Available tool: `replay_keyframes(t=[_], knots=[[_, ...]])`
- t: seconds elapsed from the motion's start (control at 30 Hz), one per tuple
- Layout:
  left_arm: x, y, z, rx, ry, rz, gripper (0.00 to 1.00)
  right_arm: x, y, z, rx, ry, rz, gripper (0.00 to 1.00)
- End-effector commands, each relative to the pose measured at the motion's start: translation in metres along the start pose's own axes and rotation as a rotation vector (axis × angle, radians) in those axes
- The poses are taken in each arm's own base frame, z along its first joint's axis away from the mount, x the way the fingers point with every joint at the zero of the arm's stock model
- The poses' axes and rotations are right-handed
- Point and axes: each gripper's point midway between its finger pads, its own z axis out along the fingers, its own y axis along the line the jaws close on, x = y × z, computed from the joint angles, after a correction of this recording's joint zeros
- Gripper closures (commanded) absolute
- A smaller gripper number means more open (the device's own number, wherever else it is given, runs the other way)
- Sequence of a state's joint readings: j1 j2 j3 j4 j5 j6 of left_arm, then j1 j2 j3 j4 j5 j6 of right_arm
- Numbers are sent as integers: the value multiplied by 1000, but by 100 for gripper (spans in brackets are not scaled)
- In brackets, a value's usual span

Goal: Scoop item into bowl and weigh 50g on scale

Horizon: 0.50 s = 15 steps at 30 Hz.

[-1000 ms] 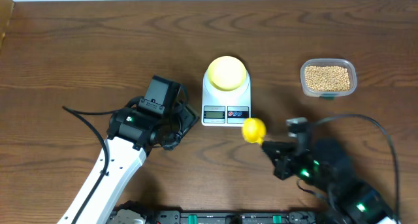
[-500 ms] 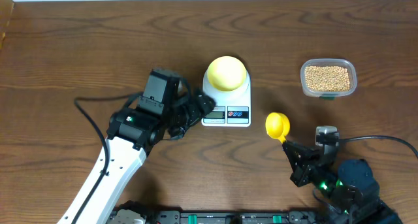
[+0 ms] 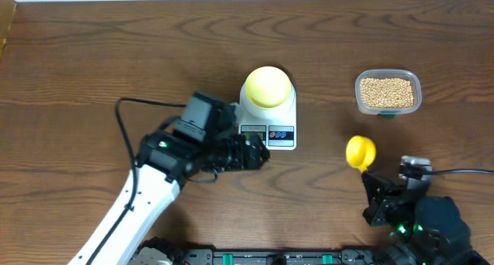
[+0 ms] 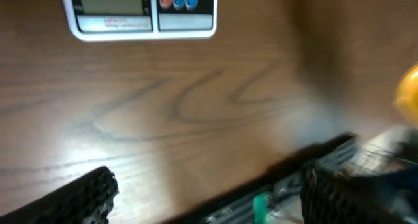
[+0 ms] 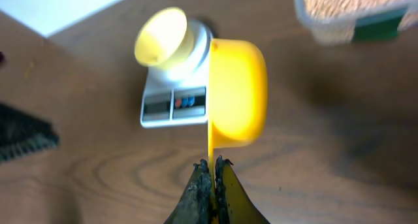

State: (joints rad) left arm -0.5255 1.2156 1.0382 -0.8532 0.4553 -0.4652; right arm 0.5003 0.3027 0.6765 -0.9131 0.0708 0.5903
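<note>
At the middle of the table we see the pale bowl sitting on the white scale. Our left gripper is spread wide and holds nothing, just in front of the scale's display. Over on the right, our right gripper is clamped on the handle of the yellow scoop, while the beans lie in the clear tub farther back, well apart from the scale.
</note>
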Motion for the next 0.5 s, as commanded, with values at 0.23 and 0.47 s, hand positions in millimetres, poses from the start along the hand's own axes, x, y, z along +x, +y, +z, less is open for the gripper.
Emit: replay_keyframes(t=[0.23, 0.47], knots=[[2, 1, 7, -348, -206, 240, 6, -9, 8, -11, -32, -21, -7, 99], [0, -3, 8, -336, -217, 246, 1, -11, 5, -11, -14, -34, -6, 99]])
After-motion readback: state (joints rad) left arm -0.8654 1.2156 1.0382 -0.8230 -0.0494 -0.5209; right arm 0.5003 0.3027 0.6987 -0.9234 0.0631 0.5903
